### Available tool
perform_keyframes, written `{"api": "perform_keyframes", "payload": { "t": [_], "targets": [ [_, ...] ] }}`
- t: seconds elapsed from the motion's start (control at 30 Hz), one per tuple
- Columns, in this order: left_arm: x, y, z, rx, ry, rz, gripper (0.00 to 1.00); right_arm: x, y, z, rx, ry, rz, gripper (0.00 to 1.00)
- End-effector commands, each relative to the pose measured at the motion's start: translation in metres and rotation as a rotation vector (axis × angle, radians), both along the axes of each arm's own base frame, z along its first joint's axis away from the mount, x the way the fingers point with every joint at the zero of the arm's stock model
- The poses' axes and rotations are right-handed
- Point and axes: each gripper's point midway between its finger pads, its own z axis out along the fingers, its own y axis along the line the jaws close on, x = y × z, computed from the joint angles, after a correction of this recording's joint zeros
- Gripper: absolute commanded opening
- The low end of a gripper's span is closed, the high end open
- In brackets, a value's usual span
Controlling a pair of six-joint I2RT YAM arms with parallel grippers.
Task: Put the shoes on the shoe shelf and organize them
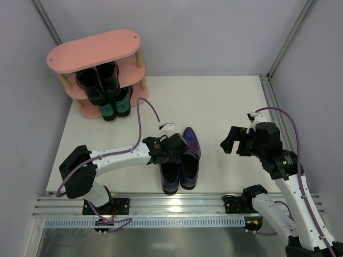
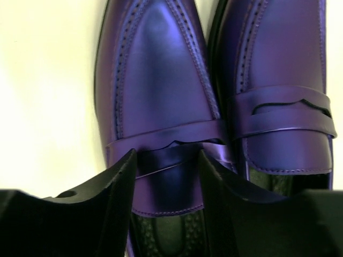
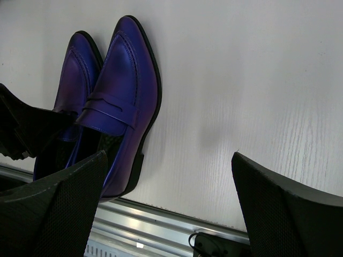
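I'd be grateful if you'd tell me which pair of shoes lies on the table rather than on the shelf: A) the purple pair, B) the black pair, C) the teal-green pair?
A: the purple pair lies side by side on the table, while the black pair and the teal-green pair sit on tiers of the shoe shelf.

Purple pair (image 1: 191, 155) is laid side by side near the front edge of the table (image 1: 225, 101), touching, toes pointed away, glossy, uprights up. Black pair (image 1: 99, 80) is seen on the middle tier of the pink shelf (image 1: 94, 51), teal-green pair (image 1: 109, 110) on the bottom tier.
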Motion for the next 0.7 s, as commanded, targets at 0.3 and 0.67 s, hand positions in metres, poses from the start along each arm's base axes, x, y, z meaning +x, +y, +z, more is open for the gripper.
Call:
{"api": "perform_keyframes", "payload": {
  "t": [0.3, 0.67],
  "targets": [
    [-0.003, 0.018, -0.028, 0.088, 0.031, 0.006, 0.00, 0.004, 0.000, 0.003, -0.008, -0.020, 0.006, 0.97],
    [0.004, 0.023, -0.011, 0.092, -0.015, 0.028, 0.00, 0.004, 0.000, 0.004, -0.008, -0.025, 0.002, 0.97]
  ]
}}
